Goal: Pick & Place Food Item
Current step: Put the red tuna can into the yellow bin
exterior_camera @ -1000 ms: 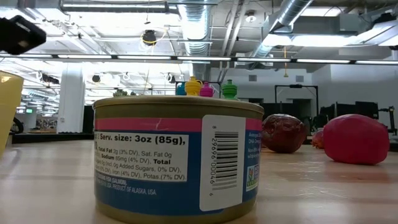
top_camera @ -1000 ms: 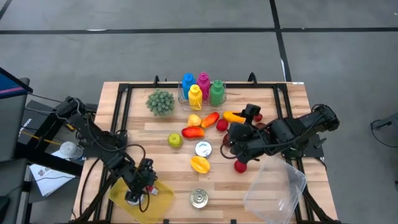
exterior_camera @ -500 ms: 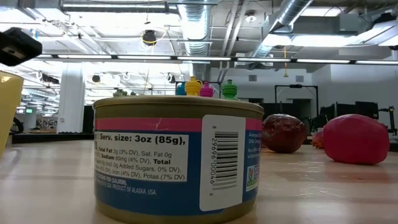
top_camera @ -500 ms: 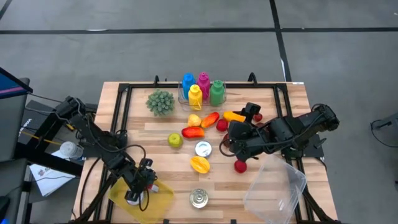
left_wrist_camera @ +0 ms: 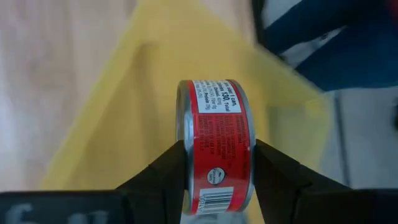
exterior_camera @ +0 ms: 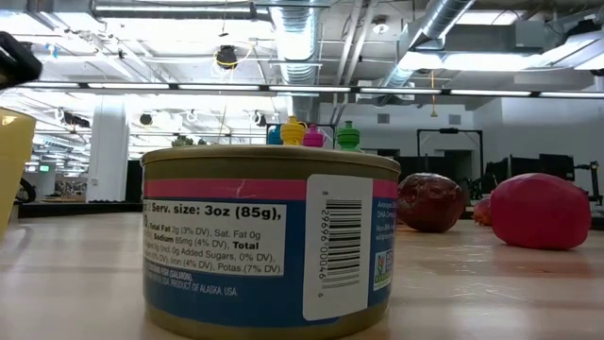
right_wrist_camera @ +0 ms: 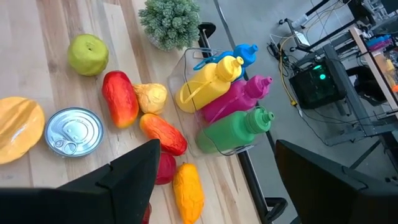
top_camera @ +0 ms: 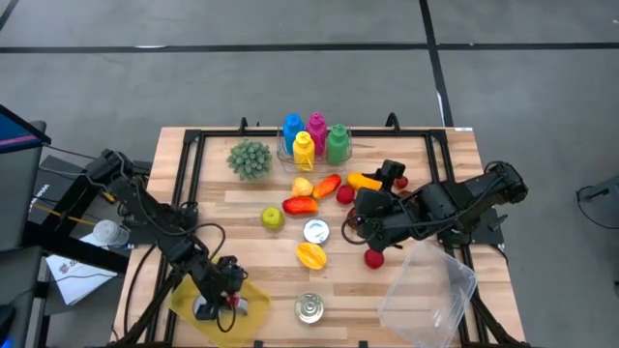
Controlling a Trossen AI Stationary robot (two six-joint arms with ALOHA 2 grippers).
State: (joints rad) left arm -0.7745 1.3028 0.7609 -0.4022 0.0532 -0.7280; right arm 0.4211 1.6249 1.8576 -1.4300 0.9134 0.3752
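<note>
So the wooden counter (top_camera: 242, 208) has a pile of toy food in the middle. At the near right corner sits a clear tub (top_camera: 427, 290), and as far as I can tell nothing's in it. Near the far edge there's a clear rack (right_wrist_camera: 205, 93) holding four squeeze bottles: blue, pink, yellow and green. The yellow tray (top_camera: 189, 302) at the near left corner has another can in it and the red can (left_wrist_camera: 216, 146) over it, and the left pincer (top_camera: 221, 307) is right there with it.

That can is the bit that matters. In the left wrist view, the two dark fingers (left_wrist_camera: 163, 171) are pressed against its flat ends, so the pincer is clamped on it. The can lies on its side with its round axis running finger to finger and the label facing the camera. It's dead centre between the tips, so there's no offset to fix. I can't tell if it's touching the tray or just above it. The left arm is obviously the one on this job, and any lift should go straight up off the tray.

The right pincer (top_camera: 372, 235) hangs over the food pile toward the right side with its jaws spread wide and nothing between them. A red ball (top_camera: 373, 258) is just beside it.

Smaller stuff: a can with a blue label (exterior_camera: 269, 241) stands upright by the near edge, and another silver can (right_wrist_camera: 73, 130) stands mid-counter.
</note>
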